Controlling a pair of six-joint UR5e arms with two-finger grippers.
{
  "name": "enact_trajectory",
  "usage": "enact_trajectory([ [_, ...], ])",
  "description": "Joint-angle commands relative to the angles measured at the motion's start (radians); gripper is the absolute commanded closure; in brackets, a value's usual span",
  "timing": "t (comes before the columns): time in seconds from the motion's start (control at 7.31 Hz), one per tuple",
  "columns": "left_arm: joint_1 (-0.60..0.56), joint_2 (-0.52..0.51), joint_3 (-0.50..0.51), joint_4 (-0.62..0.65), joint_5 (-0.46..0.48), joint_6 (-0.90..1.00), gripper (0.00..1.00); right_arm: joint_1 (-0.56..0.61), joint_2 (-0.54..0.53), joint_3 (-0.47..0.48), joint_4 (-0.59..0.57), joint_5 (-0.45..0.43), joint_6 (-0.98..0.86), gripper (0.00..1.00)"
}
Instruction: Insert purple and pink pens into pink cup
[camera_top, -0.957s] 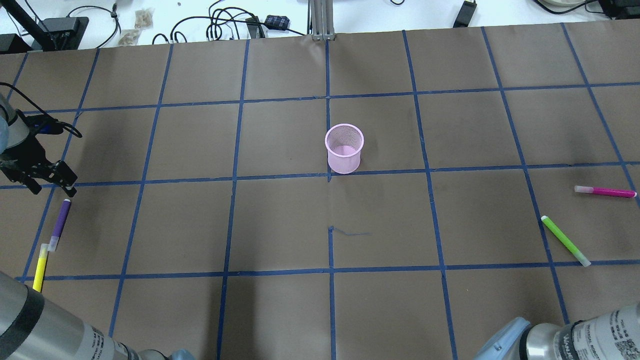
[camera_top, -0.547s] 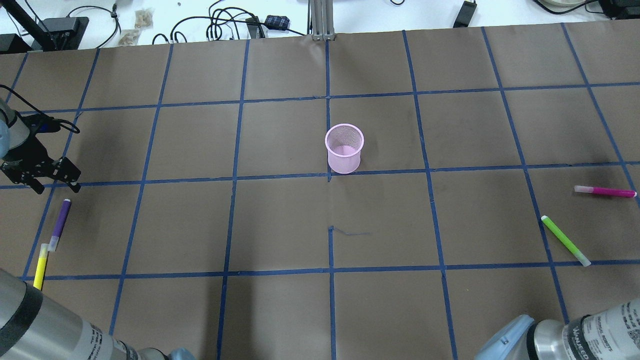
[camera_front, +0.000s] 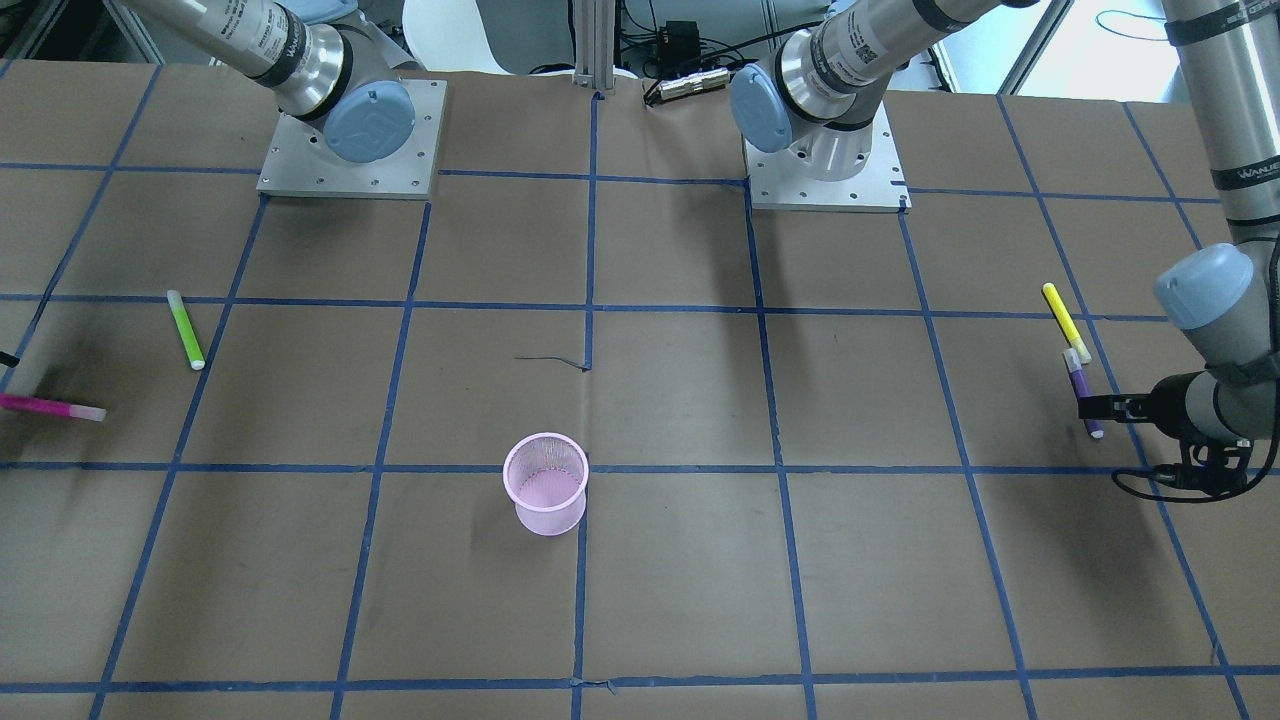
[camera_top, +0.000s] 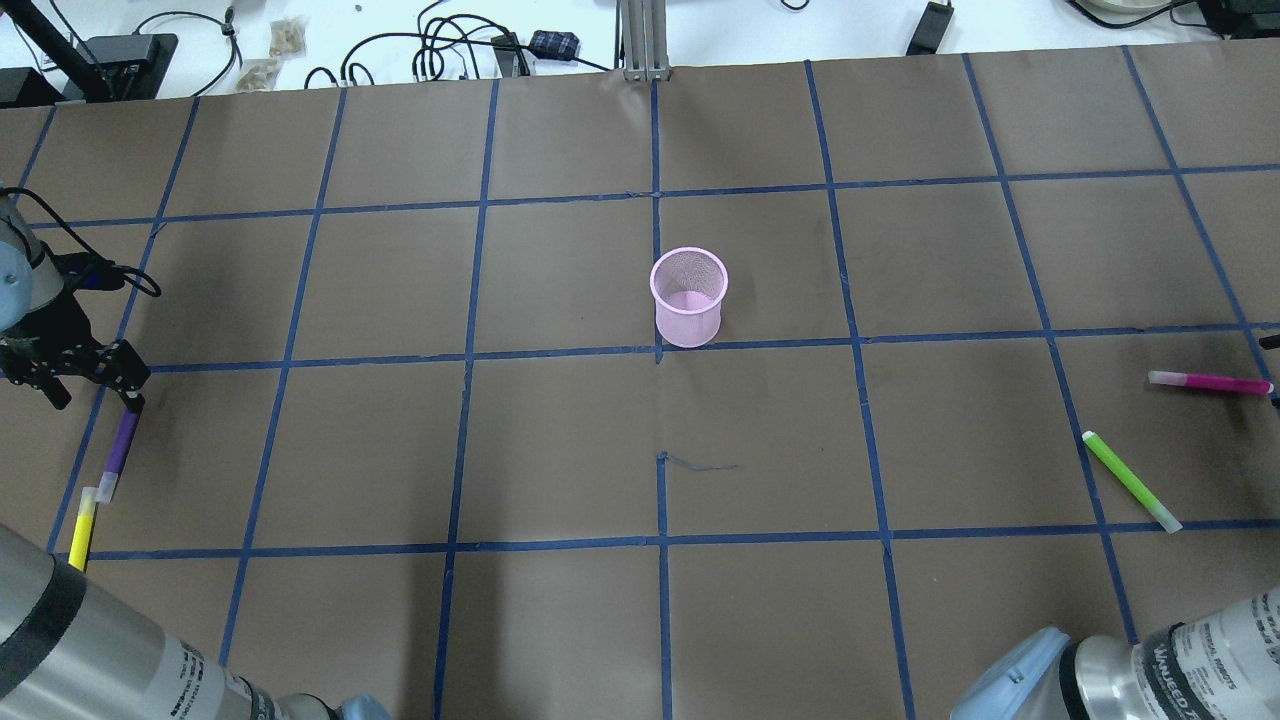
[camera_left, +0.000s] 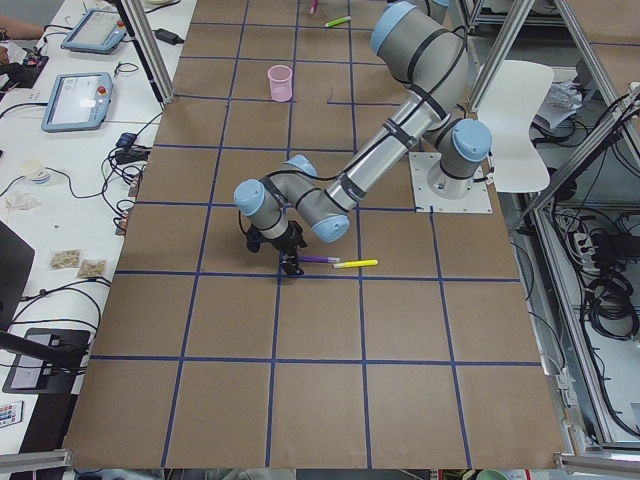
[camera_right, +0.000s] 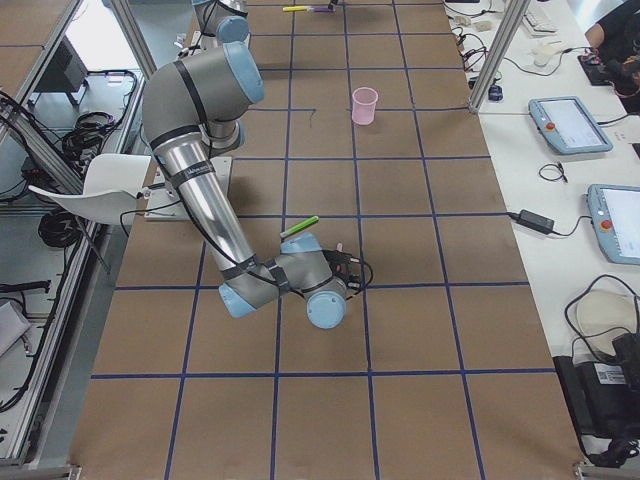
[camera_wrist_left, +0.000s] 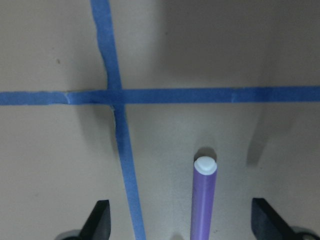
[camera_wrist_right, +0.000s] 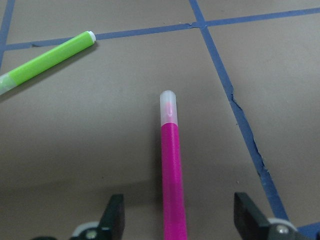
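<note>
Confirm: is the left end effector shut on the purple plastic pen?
No, the left end effector is open, fingers apart either side of the purple plastic pen.

Cup (camera_top: 688, 297) stands in the middle of the table (camera_top: 560, 450), well apart from everything. Over at the robot's far left, the left gripper (camera_wrist_left: 182, 220) straddles the far tip of the first pen (camera_top: 120, 445). A second pen (camera_top: 82, 530) lies just beside its near end. Far right, the right gripper (camera_wrist_right: 182, 215) straddles the third pen (camera_top: 1210, 382), and a fourth pen (camera_top: 1130, 480) lies near it, closer to the robot.

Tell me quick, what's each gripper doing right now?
Left gripper: open, straddling the purple pen, holding nothing.
Right gripper: open, straddling the pink pen, holding nothing.
</note>
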Motion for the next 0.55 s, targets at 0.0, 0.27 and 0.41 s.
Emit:
enact_trajectory([
  [0.0, -0.001, -0.021, 0.008, -0.006, -0.029, 0.024, 0.0, 0.001, 0.009, 0.002, -0.024, -0.022, -0.071, 0.2],
  [0.27, -0.002, -0.024, 0.01, -0.007, -0.073, 0.012, 0.11, 0.002, 0.034, 0.002, -0.031, -0.028, -0.15, 0.2],
  [0.41, -0.007, -0.017, 0.01, -0.009, -0.067, 0.007, 0.28, 0.004, 0.034, 0.002, -0.031, -0.028, -0.15, 0.2],
])
